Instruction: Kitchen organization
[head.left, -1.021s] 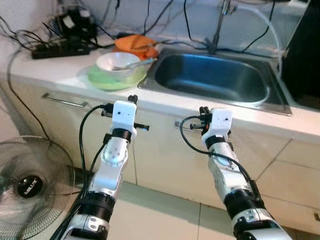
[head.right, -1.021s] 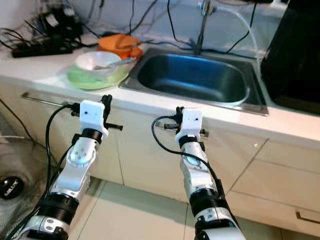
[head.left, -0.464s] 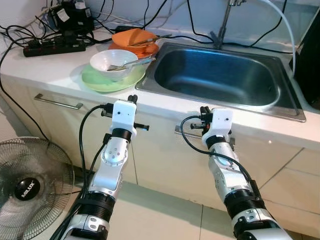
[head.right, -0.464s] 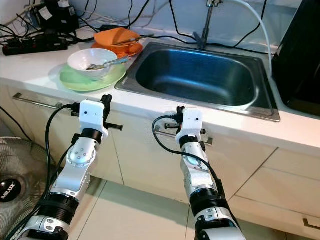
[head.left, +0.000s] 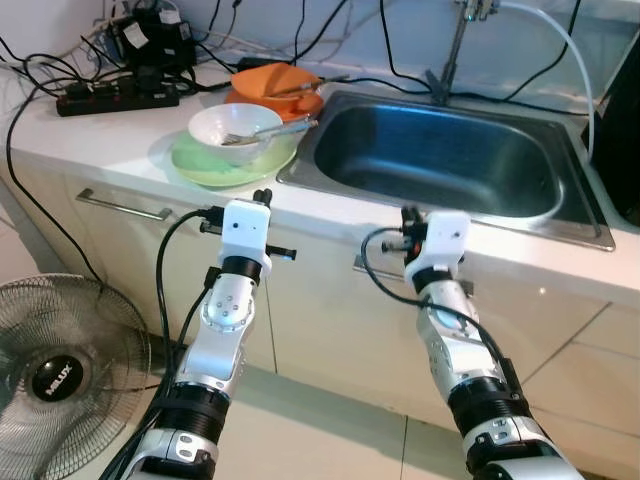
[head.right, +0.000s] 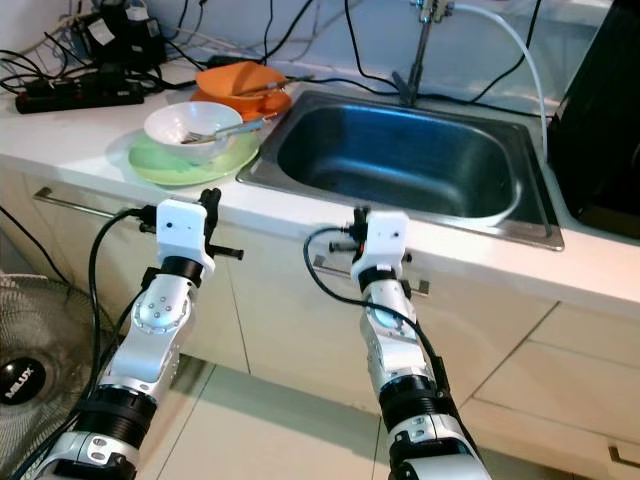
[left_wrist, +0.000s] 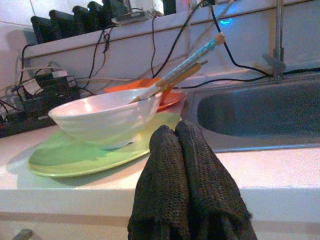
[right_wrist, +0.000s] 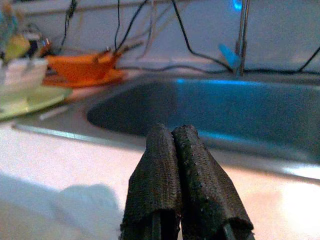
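Left hand (left_wrist: 175, 137) pinched closed, empty, raised at desk (head.left: 120, 135) front edge just short of green plate (head.left: 232, 160) carrying white bowl (head.left: 236, 127) with utensils. Orange dish (head.left: 275, 85) behind, beside sink (head.left: 440, 160). Right hand (right_wrist: 172, 137) closed, empty, before sink rim.
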